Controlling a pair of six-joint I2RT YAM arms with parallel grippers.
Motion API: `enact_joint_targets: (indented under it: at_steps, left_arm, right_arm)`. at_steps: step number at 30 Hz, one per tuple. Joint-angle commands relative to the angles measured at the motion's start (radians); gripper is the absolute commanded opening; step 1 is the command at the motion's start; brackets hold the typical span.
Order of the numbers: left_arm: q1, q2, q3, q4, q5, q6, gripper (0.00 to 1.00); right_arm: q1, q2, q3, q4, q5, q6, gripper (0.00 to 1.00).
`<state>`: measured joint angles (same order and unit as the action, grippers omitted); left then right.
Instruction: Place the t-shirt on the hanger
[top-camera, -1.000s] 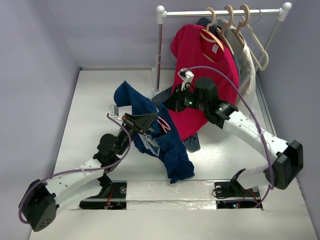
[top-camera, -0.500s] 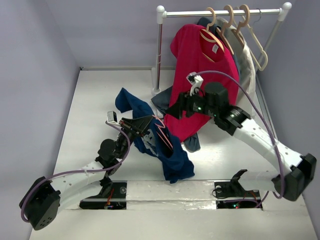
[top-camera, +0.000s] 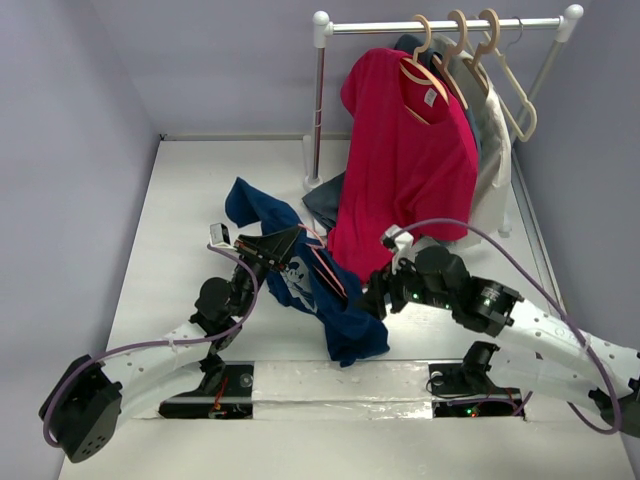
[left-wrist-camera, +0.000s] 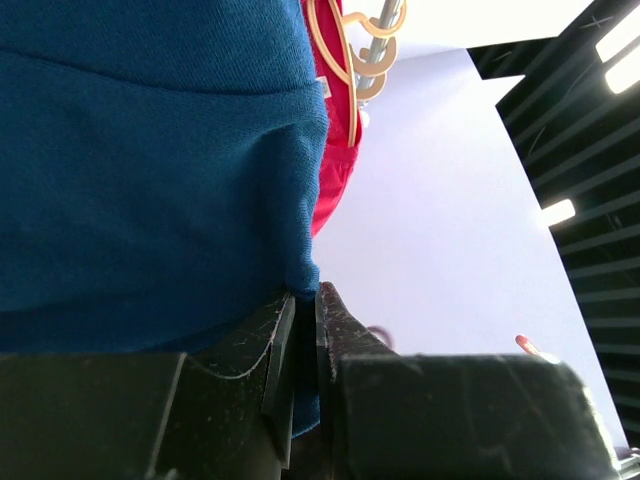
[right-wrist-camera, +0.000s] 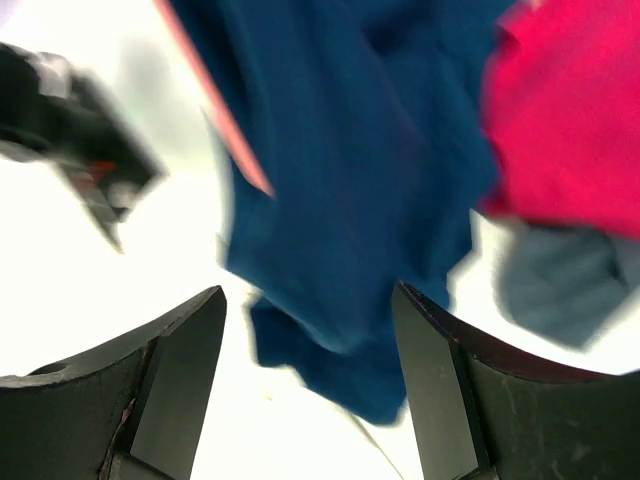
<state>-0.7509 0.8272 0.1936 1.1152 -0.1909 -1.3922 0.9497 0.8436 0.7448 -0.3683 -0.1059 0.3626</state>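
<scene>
The navy blue t-shirt (top-camera: 345, 315) hangs bunched above the table's middle, and my left gripper (top-camera: 288, 243) is shut on a fold of it near the top. In the left wrist view the jaws pinch blue cloth (left-wrist-camera: 150, 180) between the fingertips. The thin pink hanger (top-camera: 327, 268) sticks out of the t-shirt's upper part. It appears as a blurred pink bar (right-wrist-camera: 215, 110) in the right wrist view. My right gripper (top-camera: 370, 300) is open, low beside the t-shirt's hanging hem (right-wrist-camera: 350, 330), with nothing between its fingers.
A red t-shirt (top-camera: 400, 170) hangs from the clothes rack (top-camera: 440, 25) at the back right, with beige hangers (top-camera: 500, 70) and a white garment (top-camera: 497, 150) behind it. A grey garment (top-camera: 322, 205) lies at the rack's foot.
My right gripper has opened and dropped from in front of the red t-shirt down and nearer, to the navy t-shirt's lower hem. The left gripper has held its grip almost still.
</scene>
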Motion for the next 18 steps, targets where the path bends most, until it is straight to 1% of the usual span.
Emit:
enact_joint_targets:
  at_steps: [1,3,6,8,10,13,14,16,17,18]
  left_arm:
    - [0.015,-0.022,0.032,0.063,0.007,0.009,0.00]
    - [0.015,-0.019,0.038,0.061,0.014,0.013,0.00]
    - [0.015,-0.010,0.049,0.066,0.034,0.016,0.00]
    - [0.015,-0.007,0.053,0.069,0.042,0.018,0.00]
    - [0.015,-0.005,0.052,0.077,0.047,0.018,0.00]
    - [0.015,-0.008,0.052,0.077,0.054,0.016,0.00]
    - [0.015,-0.010,0.050,0.078,0.057,0.013,0.00]
    - [0.024,-0.014,0.049,0.075,0.057,0.012,0.00]
    - [0.024,-0.019,0.047,0.074,0.057,0.012,0.00]
    - [0.024,-0.020,0.047,0.071,0.056,0.013,0.00]
  right_arm:
    - [0.085,-0.043,-0.044,-0.001,0.084,0.001,0.73]
    - [0.124,-0.035,-0.026,-0.039,0.179,0.010,0.74]
    - [0.143,0.001,-0.010,-0.078,0.256,0.006,0.72]
    - [0.143,0.055,-0.018,-0.064,0.226,0.004,0.72]
    - [0.178,0.095,-0.019,-0.017,0.236,0.001,0.71]
    - [0.178,0.163,-0.015,0.043,0.343,-0.019,0.67]
    - [0.178,0.185,-0.010,0.058,0.351,-0.030,0.63]
    - [0.178,0.192,-0.005,0.132,0.339,-0.068,0.59]
    - [0.178,0.190,-0.005,0.159,0.310,-0.076,0.51]
    - [0.187,0.181,-0.005,0.201,0.301,-0.088,0.44]
